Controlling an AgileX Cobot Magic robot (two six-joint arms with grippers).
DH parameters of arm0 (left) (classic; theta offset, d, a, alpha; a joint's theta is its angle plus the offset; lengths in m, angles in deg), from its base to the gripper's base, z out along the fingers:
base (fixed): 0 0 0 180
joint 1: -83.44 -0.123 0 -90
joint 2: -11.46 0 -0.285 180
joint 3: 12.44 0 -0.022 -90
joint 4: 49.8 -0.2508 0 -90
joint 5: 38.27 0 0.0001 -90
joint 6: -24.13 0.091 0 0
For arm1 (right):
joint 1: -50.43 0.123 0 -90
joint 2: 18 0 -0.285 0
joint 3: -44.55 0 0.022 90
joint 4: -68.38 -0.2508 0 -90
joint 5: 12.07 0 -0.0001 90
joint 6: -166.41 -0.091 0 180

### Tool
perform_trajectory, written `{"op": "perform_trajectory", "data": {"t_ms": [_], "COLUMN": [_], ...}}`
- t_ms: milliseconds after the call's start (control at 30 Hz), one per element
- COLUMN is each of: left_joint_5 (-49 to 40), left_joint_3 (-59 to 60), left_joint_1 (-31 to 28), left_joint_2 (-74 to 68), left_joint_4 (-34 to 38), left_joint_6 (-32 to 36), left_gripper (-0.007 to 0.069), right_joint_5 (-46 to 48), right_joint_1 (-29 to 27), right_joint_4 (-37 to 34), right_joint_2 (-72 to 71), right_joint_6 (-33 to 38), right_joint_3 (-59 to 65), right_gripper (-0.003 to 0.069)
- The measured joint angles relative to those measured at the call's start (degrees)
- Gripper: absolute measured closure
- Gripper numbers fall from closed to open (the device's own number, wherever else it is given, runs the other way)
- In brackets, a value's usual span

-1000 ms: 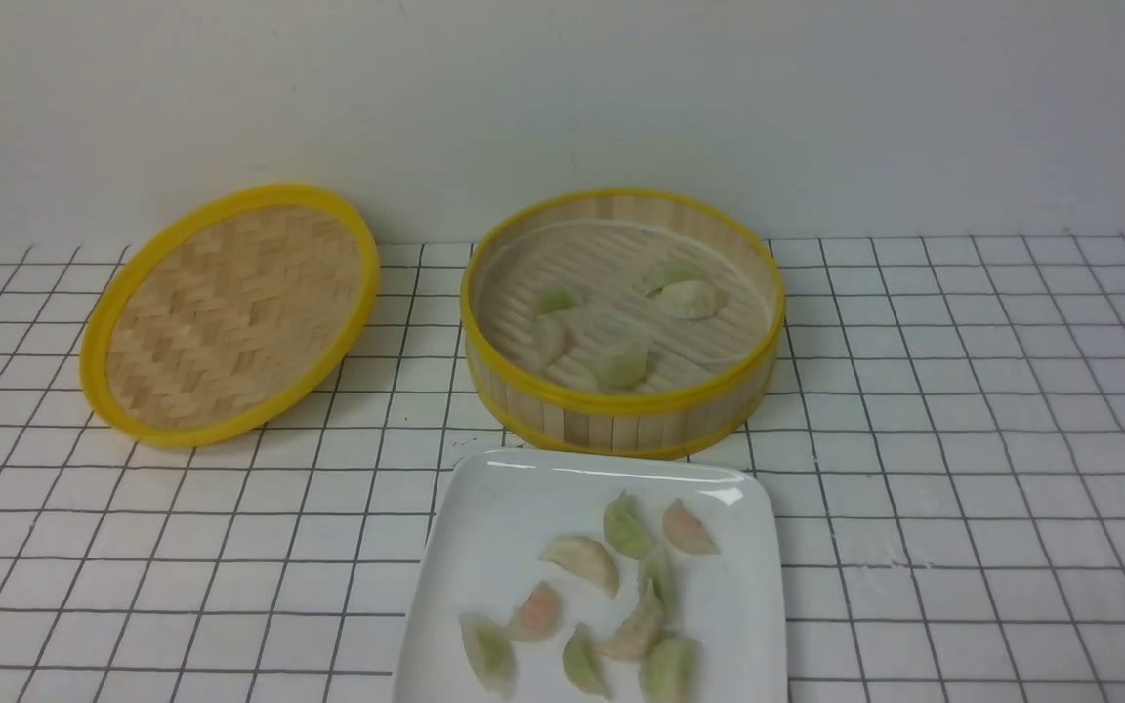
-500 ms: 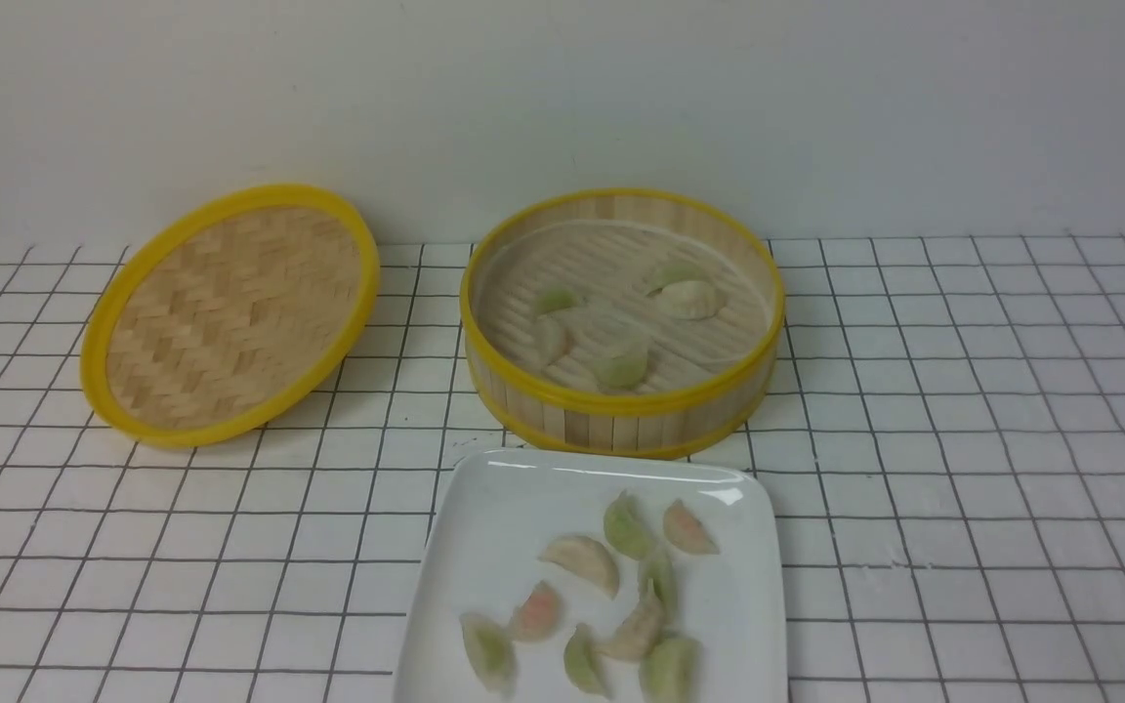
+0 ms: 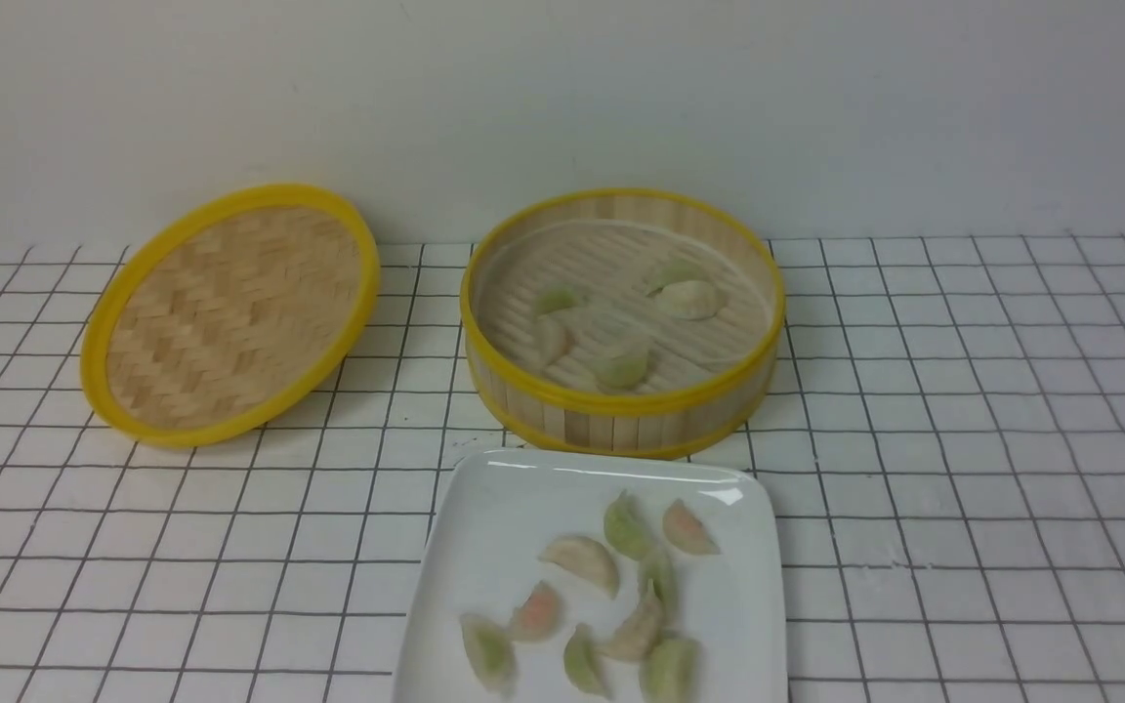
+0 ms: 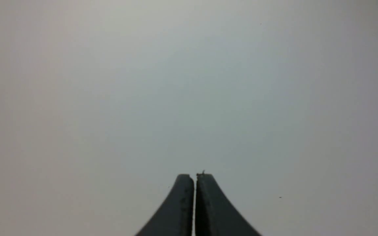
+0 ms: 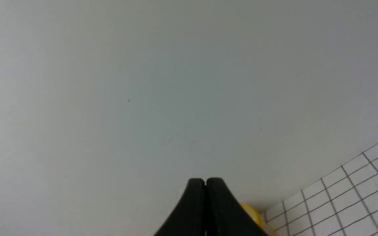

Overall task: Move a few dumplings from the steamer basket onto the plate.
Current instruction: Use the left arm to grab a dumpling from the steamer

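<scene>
Only a dark sliver at the near left corner is gone; nothing else is shifted. Dumplings (image 3: pixel 582 561) are seen on the plate (image 3: pixel 484 527); more are left in the steamer basket (image 3: pixel 621 422) just beyond. Left claw (image 4: pixel 194 178) and right claw (image 5: pixel 204 183) are pressed shut, empty; neither is shown nearer. A yellow rim (image 5: pixel 251 211) is caught by the right wrist view, not by the left one.

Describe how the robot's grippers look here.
The left gripper has two smooth dark grey jaws, rounded at the tips, flaring toward the base. The right gripper has the same shape in black. No cables or markings show; the arms are unseen.
</scene>
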Motion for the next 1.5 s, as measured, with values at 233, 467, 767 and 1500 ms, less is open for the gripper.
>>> {"op": "perform_trajectory", "data": {"t_ms": [233, 467, 767, 1500], "left_joint_5": [-10.92, -60.88, -96.32, -104.09], "left_joint_3": [-5.89, -33.64, -64.96, -133.26], "left_joint_1": [0.0, 0.0, 0.0, 21.43], "left_joint_2": [-0.31, -19.0, -59.29, -134.09], "left_joint_4": [3.73, 4.66, 12.66, 4.45], "left_joint_6": [-0.48, -0.56, 17.09, 21.28], "left_gripper": [0.0631, 0.0631, 0.0631, 0.0631], "right_joint_5": [30.14, 54.95, 57.26, 57.5], "right_joint_1": [0.0, 0.0, 0.0, 0.0], "right_joint_4": [5.44, 6.62, 3.81, -0.83], "right_joint_2": [27.77, 53.57, 70.48, 72.19], "right_joint_6": [16.97, 24.07, 25.71, 26.64], "right_joint_3": [-29.7, -51.5, -59.39, -59.77], "right_gripper": [0.0669, 0.0669, 0.0669, 0.0669]}}
